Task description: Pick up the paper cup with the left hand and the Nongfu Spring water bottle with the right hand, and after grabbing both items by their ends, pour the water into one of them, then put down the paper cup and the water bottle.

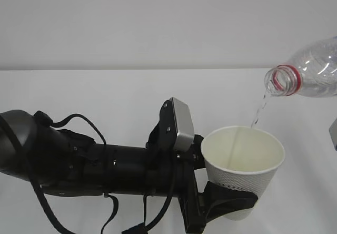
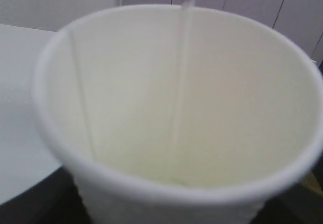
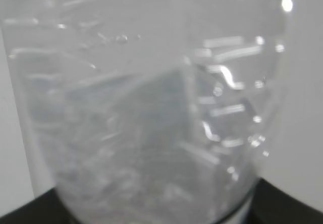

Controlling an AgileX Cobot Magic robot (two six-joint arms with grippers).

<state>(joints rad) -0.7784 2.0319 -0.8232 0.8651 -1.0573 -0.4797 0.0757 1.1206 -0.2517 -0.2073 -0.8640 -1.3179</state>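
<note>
While the left gripper (image 1: 224, 202) clamps the lower part of the paper cup (image 1: 242, 163), holding it upright above the white counter (image 1: 105, 91), the water bottle (image 1: 310, 70) hangs tipped, mouth down-left, above and right of the cup's rim. A thin stream of water (image 1: 257, 111) falls from the bottle's mouth into the cup. The right gripper's black edge (image 3: 30, 209) shows beneath the bottle's clear body, closed on the bottle.

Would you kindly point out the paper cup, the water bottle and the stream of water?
paper cup (image 1: 239, 184), exterior view, dimpled outer wall.
water bottle (image 1: 316, 70), exterior view, clear shoulder behind the red neck ring.
stream of water (image 1: 258, 111), exterior view, thin trickle between mouth and cup.
</note>
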